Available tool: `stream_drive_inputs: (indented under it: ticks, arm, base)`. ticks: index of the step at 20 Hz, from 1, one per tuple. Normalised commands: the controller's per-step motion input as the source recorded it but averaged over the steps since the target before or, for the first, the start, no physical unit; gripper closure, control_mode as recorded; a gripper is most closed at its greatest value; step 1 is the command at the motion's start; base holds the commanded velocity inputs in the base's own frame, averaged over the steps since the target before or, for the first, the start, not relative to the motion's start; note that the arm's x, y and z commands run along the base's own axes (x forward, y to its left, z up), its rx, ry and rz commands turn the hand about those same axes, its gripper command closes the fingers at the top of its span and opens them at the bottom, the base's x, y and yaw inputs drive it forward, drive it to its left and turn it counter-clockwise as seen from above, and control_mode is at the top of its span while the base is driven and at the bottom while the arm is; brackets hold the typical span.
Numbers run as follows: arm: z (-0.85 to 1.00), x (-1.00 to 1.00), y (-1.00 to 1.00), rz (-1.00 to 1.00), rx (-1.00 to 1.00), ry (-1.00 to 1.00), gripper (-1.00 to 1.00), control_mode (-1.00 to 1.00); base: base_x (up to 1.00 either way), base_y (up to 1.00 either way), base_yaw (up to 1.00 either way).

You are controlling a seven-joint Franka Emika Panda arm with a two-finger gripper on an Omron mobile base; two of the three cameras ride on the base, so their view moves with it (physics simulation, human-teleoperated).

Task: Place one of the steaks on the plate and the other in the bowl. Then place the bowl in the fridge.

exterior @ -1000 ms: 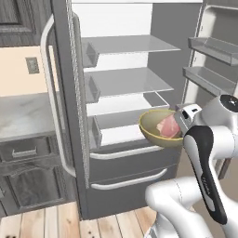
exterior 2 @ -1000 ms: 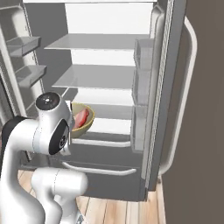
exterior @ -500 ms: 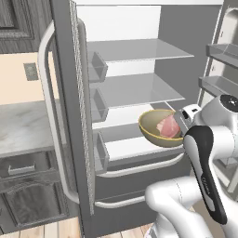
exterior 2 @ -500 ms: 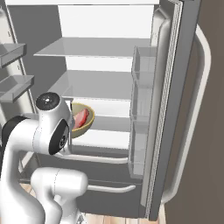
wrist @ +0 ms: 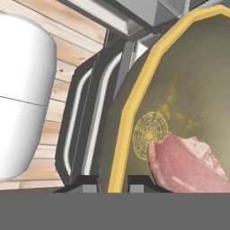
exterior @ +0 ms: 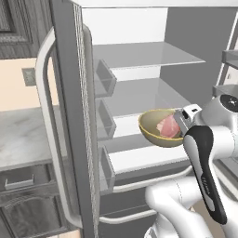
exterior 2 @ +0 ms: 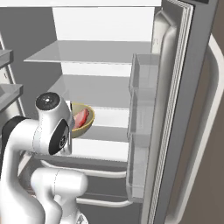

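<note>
Left base view: fridge (exterior: 139,69) open, grey see-through shelves inside, grey counter (exterior: 23,139) at left. Bowl (exterior: 160,128) with a steak (exterior: 168,125) in it hangs in front of the middle shelves, at the gripper (exterior: 182,122).

Right base view: bowl (exterior 2: 84,119) beside the arm, steak (exterior 2: 80,118) inside, door bins at right.

Hand view: fingers (wrist: 140,182) pinch the bowl's yellow rim; steak (wrist: 188,164) lies inside; wood floor (wrist: 67,67) below.

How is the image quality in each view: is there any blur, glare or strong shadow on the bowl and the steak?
Left base view: sharp, even light, bowl shaded underneath, no glare. Right base view: steak clear, soft shadow on the fridge shelves. Hand view: very close, bowl rim looks faceted, gripper fingertips dark.
</note>
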Motion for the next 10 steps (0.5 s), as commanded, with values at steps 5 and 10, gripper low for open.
stream_drive_inputs:
  ticks: [5,10]
  arm:
    - [0.00,0.40,0.00,0.00,0.04,-0.02,1.00,-1.00]
    - [0.03,0.29,-0.02,0.00,0.08,-0.08,1.00,-1.00]
  base:
    - [0.09,0.00,0.00]
    - [0.00,0.00,0.00]
